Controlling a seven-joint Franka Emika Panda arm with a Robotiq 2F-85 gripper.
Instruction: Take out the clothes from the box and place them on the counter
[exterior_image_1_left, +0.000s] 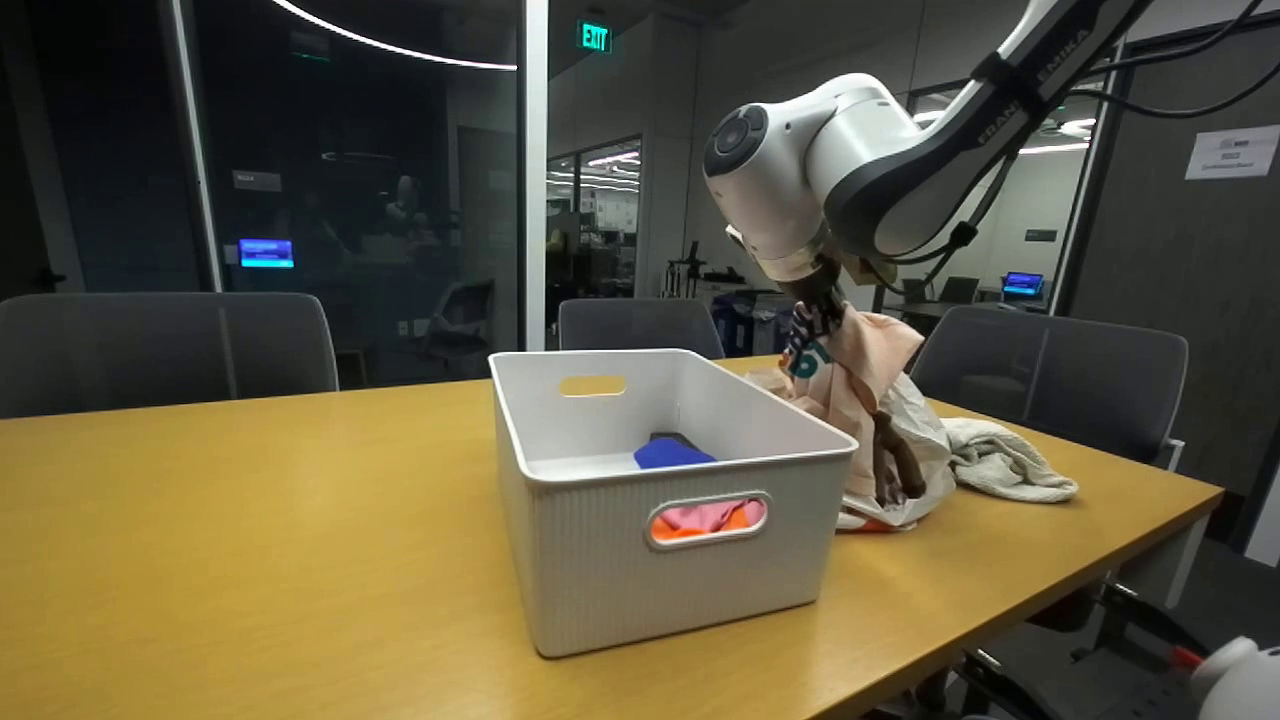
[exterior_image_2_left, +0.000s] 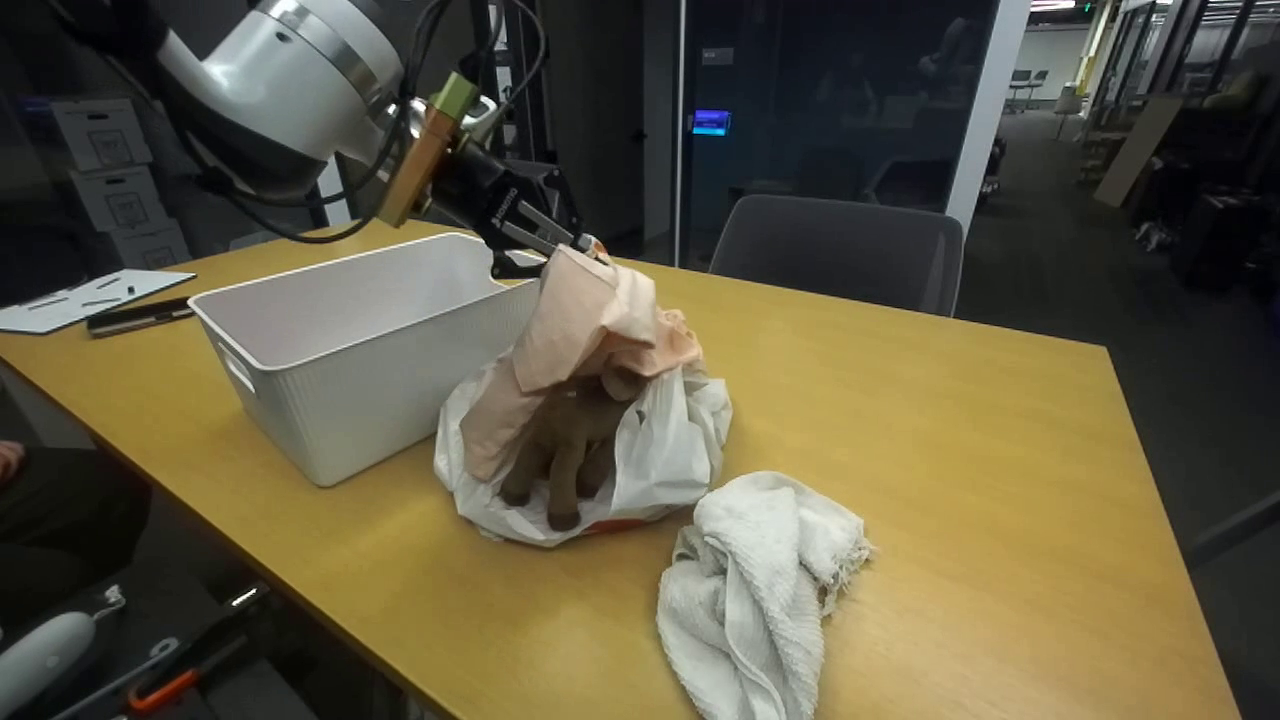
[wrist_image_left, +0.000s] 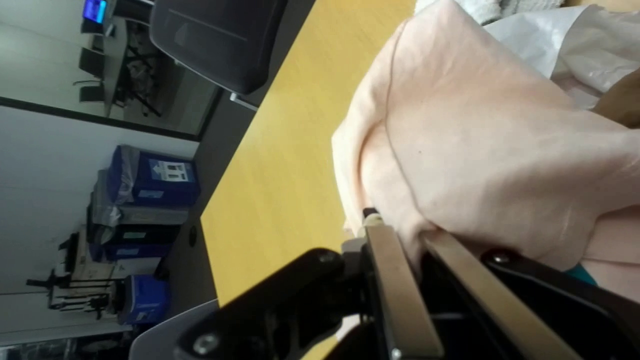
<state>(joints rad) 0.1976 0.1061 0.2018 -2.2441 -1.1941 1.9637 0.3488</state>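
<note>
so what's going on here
A white robot arm has its black hand closed on a peach-pink fabric garment, which drapes over a crumpled white plastic bag. The light grey rectangular plastic bin, a blue item inside, stands beside it on the tan wooden counter; a rumpled white towel lies there too.

We see a glossy white, rounded robot arm (exterior_image_1_left: 870, 150) with a black panel (exterior_image_1_left: 950, 170) lettered "EMIKA", a round dark cap (exterior_image_1_left: 736, 138), looping black cables (exterior_image_1_left: 962, 236), an orange-brown rectangular block (exterior_image_2_left: 421, 167), and a black, jointed gripper (wrist_image_left: 401, 229) with silvery screws (wrist_image_left: 206, 344) and long, flat, pale finger bars (wrist_image_left: 401, 295)
</note>
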